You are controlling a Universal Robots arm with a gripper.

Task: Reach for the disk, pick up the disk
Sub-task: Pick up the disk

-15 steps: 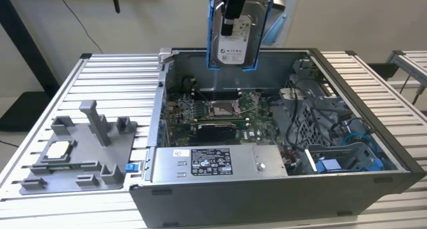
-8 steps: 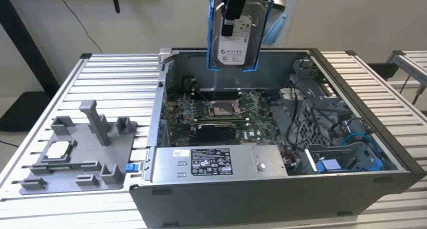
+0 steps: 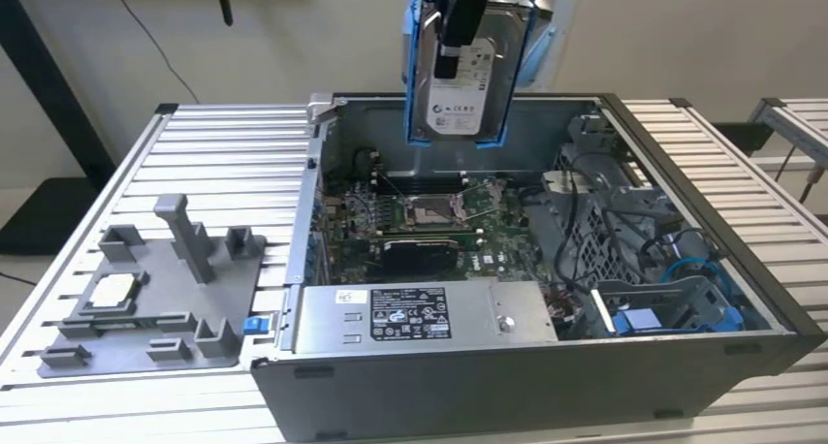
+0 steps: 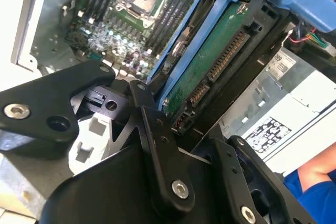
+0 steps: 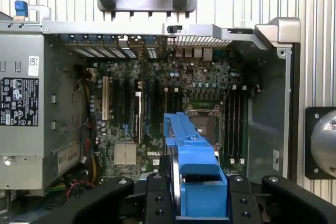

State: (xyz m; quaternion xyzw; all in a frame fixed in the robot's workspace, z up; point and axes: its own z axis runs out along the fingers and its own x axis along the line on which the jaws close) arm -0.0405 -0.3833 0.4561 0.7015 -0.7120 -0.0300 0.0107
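Disk point(image 3: 463, 71) is up in the air at top centre of the exterior view, hanging upright above the open computer case point(image 3: 699, 269), well clear of the motherboard point(image 3: 428, 211) below it. Label side faces the camera, blue caddy framing both long edges. The hand point(image 3: 456, 32) is clenched on the disk from above; one black finger point(image 3: 456, 47) runs down over the label face.

Second wrist view: the disk point(image 4: 220, 56) sits between the black fingers point(image 4: 157, 145), green circuit board and connector edge showing, blue caddy wrapped around it (the motherboard lies out past it, upper left of frame).

First wrist view: the caddy's blue edge point(image 5: 194, 166) sticks up at bottom centre between the black linkage of the hand point(image 5: 202, 203), with the case interior spread out beyond it, CPU socket point(image 5: 205, 124) just right of the caddy.

Exterior view again: power supply point(image 3: 414, 316) with its label along the near side of the case, grey fixture plate point(image 3: 155, 299) on the slatted bench point(image 3: 207, 143) at left, just beside the case.
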